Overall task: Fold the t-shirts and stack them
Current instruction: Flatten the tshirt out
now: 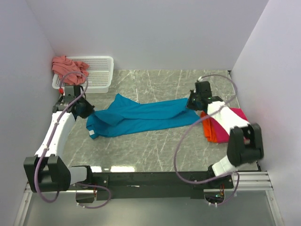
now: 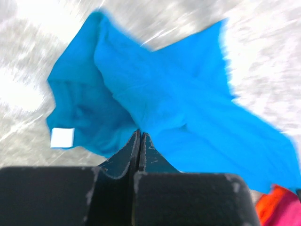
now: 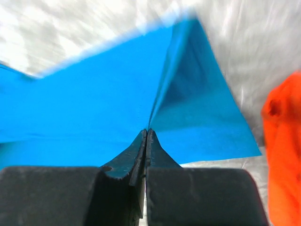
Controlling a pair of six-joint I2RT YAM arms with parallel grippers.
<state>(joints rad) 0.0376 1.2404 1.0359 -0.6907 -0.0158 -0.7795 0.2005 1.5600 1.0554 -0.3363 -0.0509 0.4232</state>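
The teal-blue t-shirt is stretched across the middle of the table between both grippers. My left gripper is shut on its left end; the left wrist view shows the closed jaws pinching the cloth and a white tag. My right gripper is shut on its right end, with a fold of the shirt rising from the jaws. The magenta-pink t-shirt and orange t-shirt lie stacked at the right. The salmon-pink t-shirt hangs over the basket.
A white mesh basket stands at the back left by the wall. Walls close the table on the left, back and right. The orange shirt lies close beside my right gripper.
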